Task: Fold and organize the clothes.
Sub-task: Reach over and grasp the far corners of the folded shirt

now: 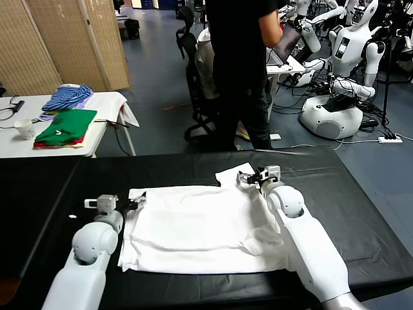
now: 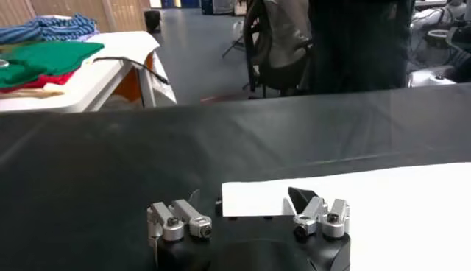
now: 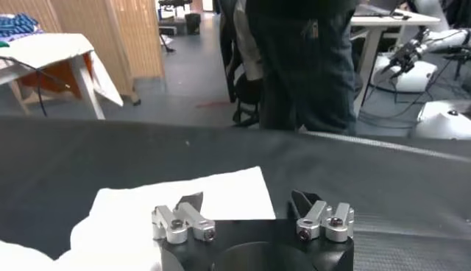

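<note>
Shirt: white T-shirt lies flat on the black table; no print or lettering readable.
Left gripper: at the shirt's left corner, jaws apart, astride the edge.
Right gripper: over the far sleeve, jaws apart.
Beyond: green garment on a white side table.

My arms are glossy white, with round ball-shaped joints and smooth tapering shells. My left gripper and right gripper sit on black rounded bases. Each carries silver metal finger brackets held by dark screws, and short black fingertips.
</note>
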You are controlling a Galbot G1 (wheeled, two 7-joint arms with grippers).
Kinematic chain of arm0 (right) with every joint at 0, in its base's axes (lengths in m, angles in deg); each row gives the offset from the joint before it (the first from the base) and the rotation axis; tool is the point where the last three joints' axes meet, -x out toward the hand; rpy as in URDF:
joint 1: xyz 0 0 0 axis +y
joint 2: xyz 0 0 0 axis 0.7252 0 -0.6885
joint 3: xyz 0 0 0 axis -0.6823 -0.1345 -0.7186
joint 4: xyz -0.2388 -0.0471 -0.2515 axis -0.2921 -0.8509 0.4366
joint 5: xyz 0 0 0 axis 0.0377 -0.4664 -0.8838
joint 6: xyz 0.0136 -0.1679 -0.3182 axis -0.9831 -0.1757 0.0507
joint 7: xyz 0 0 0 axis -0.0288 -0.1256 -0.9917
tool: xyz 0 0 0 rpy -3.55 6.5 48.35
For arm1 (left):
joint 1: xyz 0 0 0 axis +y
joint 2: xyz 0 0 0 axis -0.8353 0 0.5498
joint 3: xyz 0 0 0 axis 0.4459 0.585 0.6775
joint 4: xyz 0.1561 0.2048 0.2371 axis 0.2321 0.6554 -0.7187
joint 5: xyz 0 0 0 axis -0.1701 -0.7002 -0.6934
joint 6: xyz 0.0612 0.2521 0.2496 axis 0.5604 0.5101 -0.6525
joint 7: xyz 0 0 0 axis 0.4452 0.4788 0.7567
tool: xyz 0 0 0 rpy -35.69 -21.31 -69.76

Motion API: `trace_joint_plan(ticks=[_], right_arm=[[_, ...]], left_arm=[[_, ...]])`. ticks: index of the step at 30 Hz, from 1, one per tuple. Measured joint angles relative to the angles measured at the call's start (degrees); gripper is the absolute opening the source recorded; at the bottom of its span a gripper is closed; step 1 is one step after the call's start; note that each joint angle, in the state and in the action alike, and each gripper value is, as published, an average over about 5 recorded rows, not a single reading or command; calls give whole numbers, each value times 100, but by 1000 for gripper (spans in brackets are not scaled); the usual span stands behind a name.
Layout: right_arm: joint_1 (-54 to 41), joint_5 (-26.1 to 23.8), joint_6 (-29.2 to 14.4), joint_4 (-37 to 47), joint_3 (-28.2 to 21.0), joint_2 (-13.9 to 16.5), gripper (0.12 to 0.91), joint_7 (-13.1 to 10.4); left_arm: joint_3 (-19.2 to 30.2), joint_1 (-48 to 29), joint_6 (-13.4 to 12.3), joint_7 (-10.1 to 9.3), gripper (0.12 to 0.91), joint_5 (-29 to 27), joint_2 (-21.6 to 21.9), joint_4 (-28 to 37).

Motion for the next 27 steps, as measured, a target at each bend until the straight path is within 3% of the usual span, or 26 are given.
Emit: trace_joint_plan(ticks=[5, 11, 18, 27], right_arm=[[-30, 75, 63, 11, 5, 5, 633, -37], [-24, 95, 108, -33, -19, 16, 502, -46], [-21, 112, 160, -88, -44, 21, 288, -50], [115, 135, 181, -288, -52, 63, 168, -61]], left_arm=[[63, -8, 22, 9, 758, -1, -5, -9], [102, -8, 28, 24, 707, 2, -4, -28], [108, -2, 27, 51, 617, 9, 12, -70], [102, 5, 33, 80, 527, 34, 33, -118]])
